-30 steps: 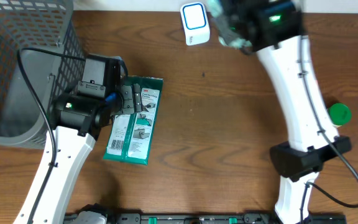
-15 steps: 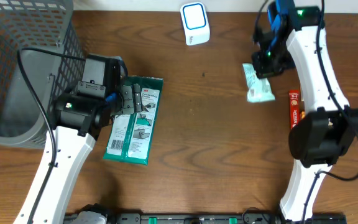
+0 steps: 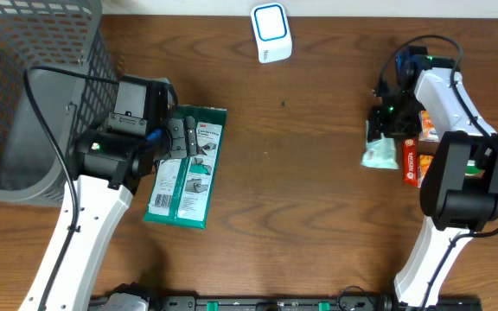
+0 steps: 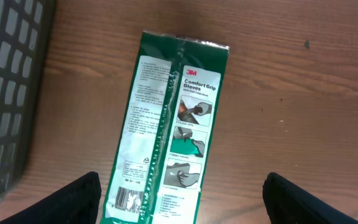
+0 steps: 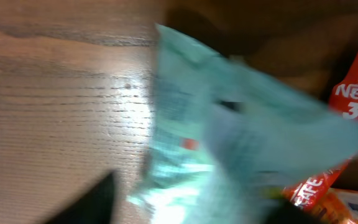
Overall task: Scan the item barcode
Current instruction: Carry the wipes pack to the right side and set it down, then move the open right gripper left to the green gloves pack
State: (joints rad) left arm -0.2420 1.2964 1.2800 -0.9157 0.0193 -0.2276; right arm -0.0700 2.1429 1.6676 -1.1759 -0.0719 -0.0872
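Overhead: glove packet (image 3: 186,166) lies left of centre on the surface; pale pouch (image 3: 377,155) at right beside a red sachet (image 3: 411,162); scanner (image 3: 271,33) top centre.

Left wrist: left jaws wide, empty, over the packet.

Right wrist: pouch blurred, width of the right jaws unclear; a careless release could hide its barcode.

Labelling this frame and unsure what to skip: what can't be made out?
Right gripper: overhead, its own arm hides the jaws; wrist view blurred.
Pale green packet: print blurred, right wrist view.
Gloves pack: lower end cut by the frame's edge, left wrist view.
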